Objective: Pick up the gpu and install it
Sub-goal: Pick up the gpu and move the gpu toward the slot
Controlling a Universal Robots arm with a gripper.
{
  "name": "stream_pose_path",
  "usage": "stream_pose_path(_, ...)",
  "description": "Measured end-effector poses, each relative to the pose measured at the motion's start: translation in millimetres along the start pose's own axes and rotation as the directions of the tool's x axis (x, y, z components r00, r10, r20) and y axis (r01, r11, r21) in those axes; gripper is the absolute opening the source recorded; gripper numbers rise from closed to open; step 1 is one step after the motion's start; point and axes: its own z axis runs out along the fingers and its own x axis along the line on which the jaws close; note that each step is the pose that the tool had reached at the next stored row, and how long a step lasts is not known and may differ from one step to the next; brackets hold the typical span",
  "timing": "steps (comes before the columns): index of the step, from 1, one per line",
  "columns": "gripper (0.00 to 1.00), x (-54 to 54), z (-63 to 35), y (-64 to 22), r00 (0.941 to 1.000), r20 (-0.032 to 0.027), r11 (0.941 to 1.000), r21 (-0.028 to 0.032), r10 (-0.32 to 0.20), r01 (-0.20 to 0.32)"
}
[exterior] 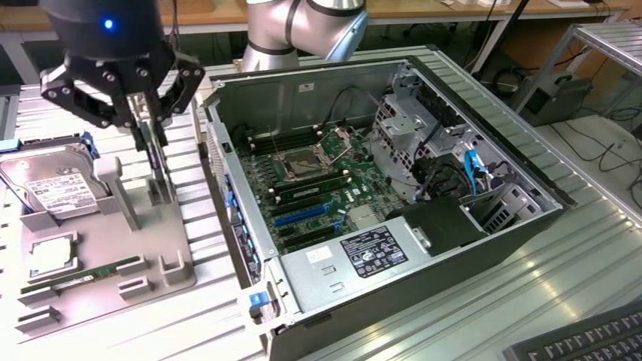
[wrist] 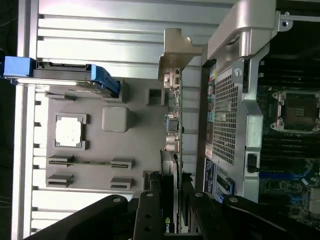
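Farthest out on the exterior view's left of the jaws, a silver hard drive with a white label (exterior: 50, 188) leans in a flat grey moulded tray (exterior: 176, 233) on the slatted metal tabletop (exterior: 206, 316). A square silver processor chip (exterior: 50, 258) and a slim green memory stick (exterior: 83, 274) lie in nearer pockets of the same tray.

The jaws stand narrow, one finger on each face of the gpu (exterior: 158, 169), a thin dark card, and they appear to clamp one end of it. The card lies directly beneath the jaws, its long axis running level, up the wrist view from them. It looks edge-on and very slim. Its bent silver metal bracket (wrist: 175, 55) is at the end farthest from the jaws. That end hangs clear of the tray.

On the exterior view's right of the jaws, close beside the tray, lies the open grey computer case (exterior: 251, 90), its green motherboard (exterior: 321, 184) facing up. No card is fitted in its blue slots (exterior: 299, 214).
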Motion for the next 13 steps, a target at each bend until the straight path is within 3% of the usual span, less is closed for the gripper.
stream_pose_path(9, 0.26, -40.6, -41.5, -3.5, 0.9999, -0.017, 0.9999, -0.0105, 0.001, -0.001)
stream_pose_path(13, 0.26, -61.2, -54.1, -4.7, 0.9995, -0.0312, 0.9999, -0.0152, 0.001, -0.002)
